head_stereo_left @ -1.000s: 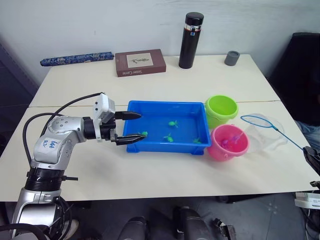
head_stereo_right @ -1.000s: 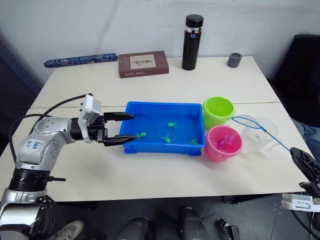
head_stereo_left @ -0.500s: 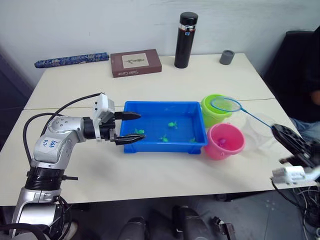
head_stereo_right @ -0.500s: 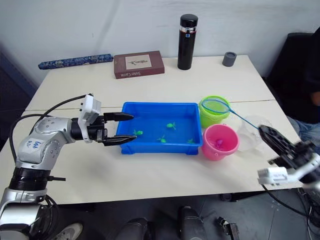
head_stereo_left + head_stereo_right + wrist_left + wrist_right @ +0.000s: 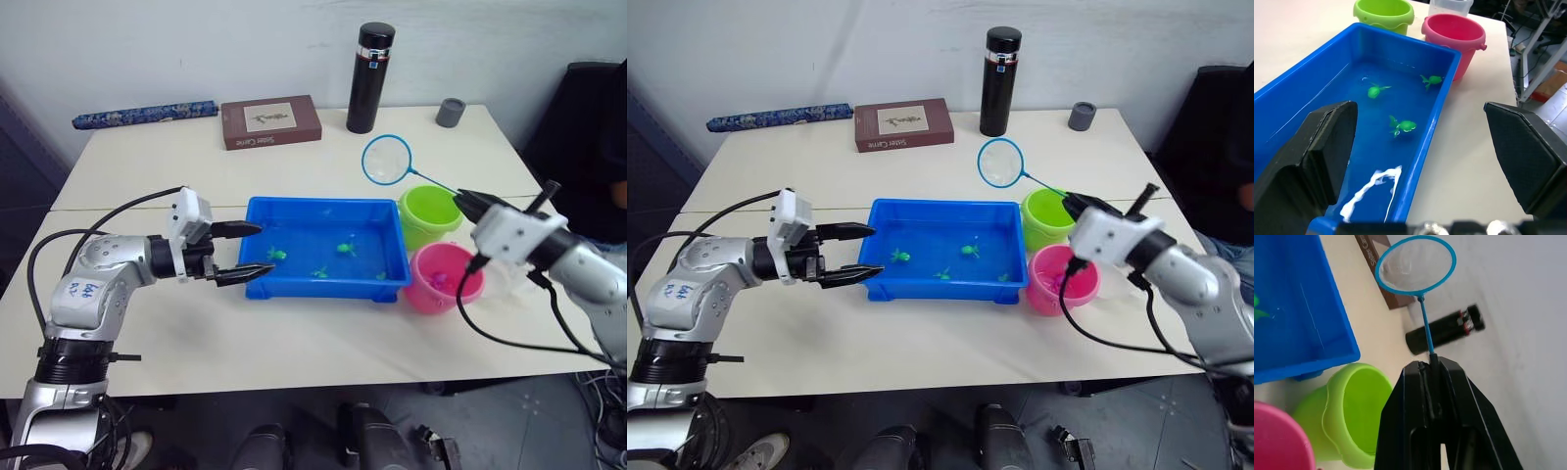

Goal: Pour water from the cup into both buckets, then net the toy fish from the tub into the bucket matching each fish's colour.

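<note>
R gripper [image 5: 462, 197], mid-right of frame, is clenched on the net [image 5: 386, 160] handle, hoop in the air above the tub [image 5: 325, 282] far rim, near upper centre. L gripper [image 5: 237, 253] at centre-left, fingers spread wide round the tub's left end, grasping nothing. Green fish [image 5: 345, 249] in the tub; green bucket [image 5: 429, 213] & pink bucket [image 5: 446, 277] just right of it.

My pale cream table [image 5: 294, 343] carries a shallow blue plastic tub [image 5: 265, 284], lime green pail [image 5: 431, 213], pink pail [image 5: 446, 279], brown book [image 5: 271, 121], black flask [image 5: 368, 65], grey cap [image 5: 451, 112] and patterned blue roll [image 5: 145, 112].
</note>
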Robot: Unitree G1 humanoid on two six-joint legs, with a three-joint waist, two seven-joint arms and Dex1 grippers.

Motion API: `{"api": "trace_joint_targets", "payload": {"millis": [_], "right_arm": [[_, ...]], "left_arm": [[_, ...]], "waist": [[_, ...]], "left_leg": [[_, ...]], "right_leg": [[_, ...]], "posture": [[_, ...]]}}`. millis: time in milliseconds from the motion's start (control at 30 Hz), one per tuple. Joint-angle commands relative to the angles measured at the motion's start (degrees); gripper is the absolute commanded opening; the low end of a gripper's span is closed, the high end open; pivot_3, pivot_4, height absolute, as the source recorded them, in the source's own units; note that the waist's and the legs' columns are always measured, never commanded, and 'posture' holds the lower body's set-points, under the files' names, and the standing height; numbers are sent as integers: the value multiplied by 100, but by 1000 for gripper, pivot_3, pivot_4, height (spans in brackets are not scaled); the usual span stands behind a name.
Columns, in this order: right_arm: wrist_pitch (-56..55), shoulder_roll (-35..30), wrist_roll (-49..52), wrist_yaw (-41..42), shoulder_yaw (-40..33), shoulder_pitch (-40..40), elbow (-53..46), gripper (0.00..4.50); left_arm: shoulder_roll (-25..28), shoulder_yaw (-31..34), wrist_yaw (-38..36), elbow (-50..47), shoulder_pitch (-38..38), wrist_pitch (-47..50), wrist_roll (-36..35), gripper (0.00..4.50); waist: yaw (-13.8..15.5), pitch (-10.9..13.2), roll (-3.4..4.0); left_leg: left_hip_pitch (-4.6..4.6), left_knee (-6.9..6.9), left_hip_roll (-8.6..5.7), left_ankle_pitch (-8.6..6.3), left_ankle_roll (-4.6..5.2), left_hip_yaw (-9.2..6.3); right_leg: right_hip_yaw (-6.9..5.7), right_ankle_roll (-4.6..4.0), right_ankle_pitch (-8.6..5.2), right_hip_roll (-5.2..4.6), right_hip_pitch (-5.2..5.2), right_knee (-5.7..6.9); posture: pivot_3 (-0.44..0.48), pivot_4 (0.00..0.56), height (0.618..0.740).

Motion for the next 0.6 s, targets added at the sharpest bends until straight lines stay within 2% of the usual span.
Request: {"api": "trace_joint_targets", "payload": {"millis": [33, 300, 400, 500, 600], "right_arm": [[1156, -69, 696, 923, 56, -373, -352, 0], [3199, -526, 1638, 2554, 137, -1037, -501, 0], [3746, -598, 1595, 2700, 283, -1407, -374, 0], [3932, -578, 1454, 2804, 436, -1744, -223, 0], [3604, -721, 1161, 3045, 583, -1830, -113, 0]], "left_arm": [[135, 312, 56, -231, 94, 72, -166, 4460], [312, 583, 85, -321, 436, 152, -188, 4460], [321, 607, 111, -370, 504, 165, -190, 4460], [290, 619, 177, -473, 560, 219, -228, 4460], [258, 620, 242, -579, 630, 262, -251, 4460]], "waist": [[6, 0, 0], [110, 1, 2], [119, 2, 3], [116, 2, 3], [117, 2, 3]], "left_leg": [[0, -3, 1, 0, 0, -2], [-8, -4, 1, -7, 4, -5], [-10, -4, 1, -8, 5, -6], [-12, -4, 1, -10, 6, -6], [-16, -9, 1, -11, 3, -7]], "right_leg": [[-3, -1, -1, 0, -1, 0], [-9, -2, -1, -4, -4, -12], [-10, -2, -1, -6, -4, -15], [-11, -2, -1, -7, -4, -18], [-12, -2, -1, -6, -9, -22]], "posture": [[0, 150, 739], [0, 150, 739], [0, 150, 739], [0, 150, 739], [0, 150, 739]]}}
